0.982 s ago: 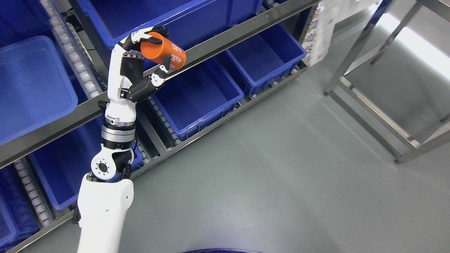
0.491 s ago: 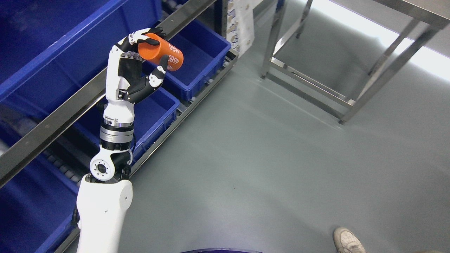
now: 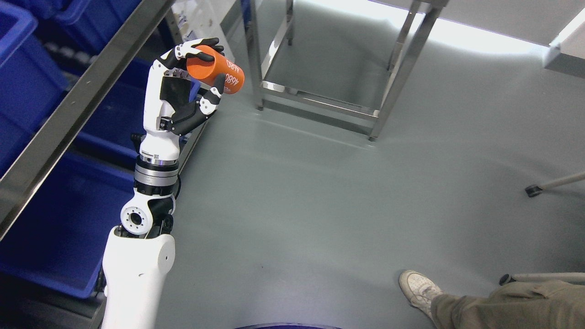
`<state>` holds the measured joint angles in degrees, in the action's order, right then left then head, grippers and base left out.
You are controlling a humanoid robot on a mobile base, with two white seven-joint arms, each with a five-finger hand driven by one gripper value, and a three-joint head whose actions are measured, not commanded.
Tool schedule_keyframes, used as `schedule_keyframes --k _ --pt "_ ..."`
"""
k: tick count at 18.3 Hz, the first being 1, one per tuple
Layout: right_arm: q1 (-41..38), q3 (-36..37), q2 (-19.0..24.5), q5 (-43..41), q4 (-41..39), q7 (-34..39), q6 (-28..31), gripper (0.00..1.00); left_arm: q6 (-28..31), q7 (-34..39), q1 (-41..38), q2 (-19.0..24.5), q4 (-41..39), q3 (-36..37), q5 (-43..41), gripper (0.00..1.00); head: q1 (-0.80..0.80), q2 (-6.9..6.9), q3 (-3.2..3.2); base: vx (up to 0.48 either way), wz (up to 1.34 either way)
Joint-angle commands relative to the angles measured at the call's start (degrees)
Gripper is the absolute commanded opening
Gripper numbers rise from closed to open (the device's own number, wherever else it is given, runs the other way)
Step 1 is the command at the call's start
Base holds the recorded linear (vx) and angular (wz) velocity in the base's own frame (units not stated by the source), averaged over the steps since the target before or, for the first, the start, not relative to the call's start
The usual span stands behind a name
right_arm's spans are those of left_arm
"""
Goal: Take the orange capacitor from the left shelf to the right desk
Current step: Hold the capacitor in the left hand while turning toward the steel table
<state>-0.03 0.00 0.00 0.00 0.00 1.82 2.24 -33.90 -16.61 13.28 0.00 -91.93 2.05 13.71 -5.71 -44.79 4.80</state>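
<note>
the left hand [image 3: 194,77] is raised beside the shelf [image 3: 68,114], its fingers [image 3: 201,48] clamped on the orange capacitor [image 3: 215,75], which lies tilted in the grip, clear of the blue bins [image 3: 55,219]. this looks like the carry step. next it likely needs to reach the right desk.
</note>
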Motion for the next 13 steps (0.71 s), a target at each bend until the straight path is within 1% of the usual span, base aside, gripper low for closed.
schedule_keyframes --k 1,6,13 --pt "-1.9 0.6 -1.0 0.0 -1.3 -0.1 0.0 1.0 0.2 0.0 1.7 1.0 0.2 0.7 0.0 0.02 0.0 0.0 0.0 0.261 -0.64" --pt "-1.9 0.6 -1.0 0.0 -1.3 -0.1 0.0 1.0 0.2 0.0 2.3 1.0 0.2 0.7 0.0 0.02 0.0 0.0 0.0 0.283 -0.5" --pt "-1.9 0.6 -1.0 0.0 -1.3 -0.1 0.0 1.0 0.2 0.3 3.4 1.0 0.3 0.1 -0.1 0.02 0.0 0.0 0.0 0.351 -0.27"
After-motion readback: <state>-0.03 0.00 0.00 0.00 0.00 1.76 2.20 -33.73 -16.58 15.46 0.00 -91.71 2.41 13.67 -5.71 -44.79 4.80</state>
